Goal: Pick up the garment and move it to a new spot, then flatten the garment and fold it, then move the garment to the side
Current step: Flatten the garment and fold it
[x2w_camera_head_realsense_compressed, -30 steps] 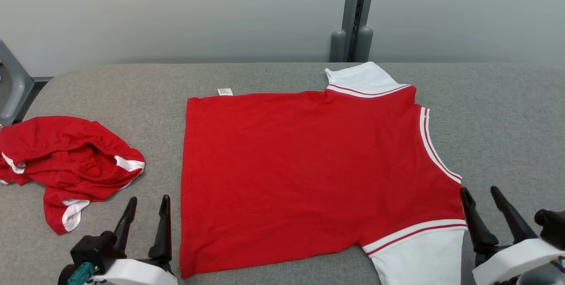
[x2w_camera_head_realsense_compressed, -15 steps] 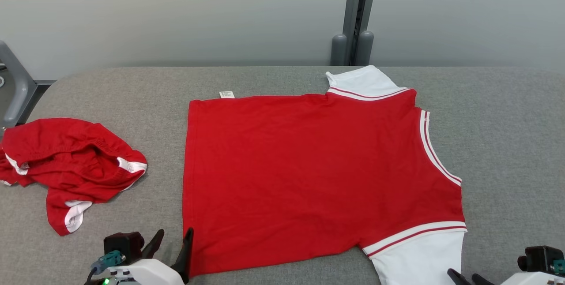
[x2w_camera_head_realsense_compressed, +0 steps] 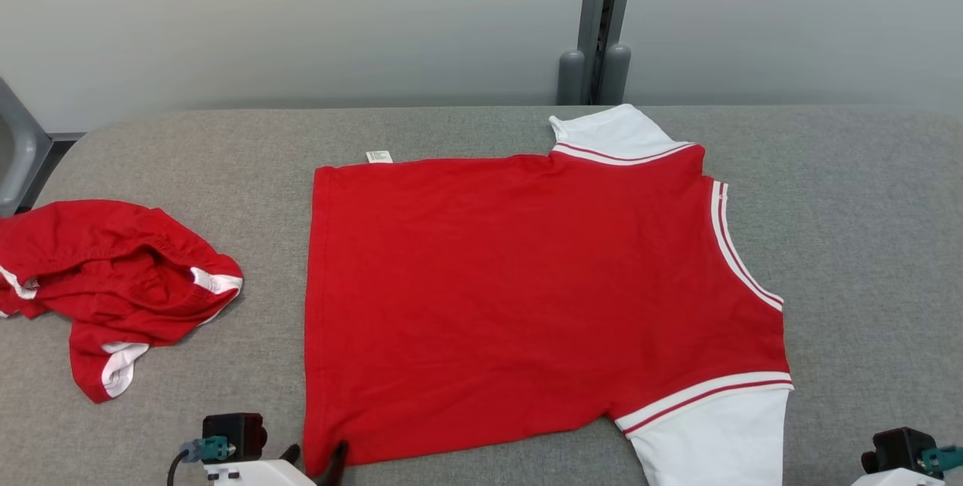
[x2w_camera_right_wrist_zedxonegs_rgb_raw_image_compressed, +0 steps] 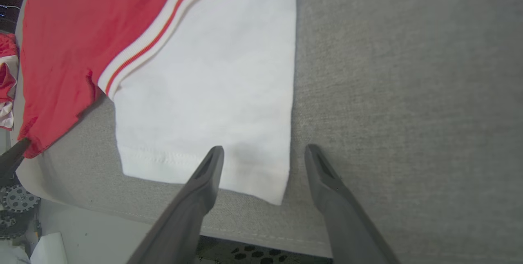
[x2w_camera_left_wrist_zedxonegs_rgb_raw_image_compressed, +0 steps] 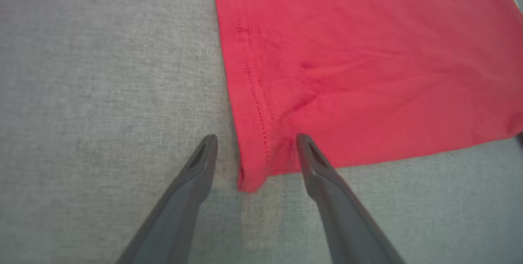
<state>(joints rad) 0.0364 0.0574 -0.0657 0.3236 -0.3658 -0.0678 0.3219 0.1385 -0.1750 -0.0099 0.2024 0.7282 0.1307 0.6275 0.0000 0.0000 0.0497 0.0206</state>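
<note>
The garment (x2w_camera_head_realsense_compressed: 527, 290), a red shirt with white striped sleeves, lies flat across the grey table (x2w_camera_head_realsense_compressed: 865, 245). My left gripper (x2w_camera_head_realsense_compressed: 316, 457) is at the shirt's near left corner. In the left wrist view the left gripper (x2w_camera_left_wrist_zedxonegs_rgb_raw_image_compressed: 256, 138) is open, and the red hem corner (x2w_camera_left_wrist_zedxonegs_rgb_raw_image_compressed: 253, 170) lies between its fingers, one tip on the cloth. My right gripper (x2w_camera_right_wrist_zedxonegs_rgb_raw_image_compressed: 264, 148) is open over the near white sleeve (x2w_camera_right_wrist_zedxonegs_rgb_raw_image_compressed: 204, 92), with the sleeve's outer corner between its fingers.
A second red garment (x2w_camera_head_realsense_compressed: 113, 275) lies crumpled at the table's left. A grey post (x2w_camera_head_realsense_compressed: 594, 57) stands behind the table, a grey frame (x2w_camera_head_realsense_compressed: 19, 147) off its left end. The table's front edge (x2w_camera_right_wrist_zedxonegs_rgb_raw_image_compressed: 265, 239) runs just below the right fingers.
Both grippers have come down toward the table top. The left one moved right to the hem corner and the right one to the near sleeve. The shirt has not moved.
</note>
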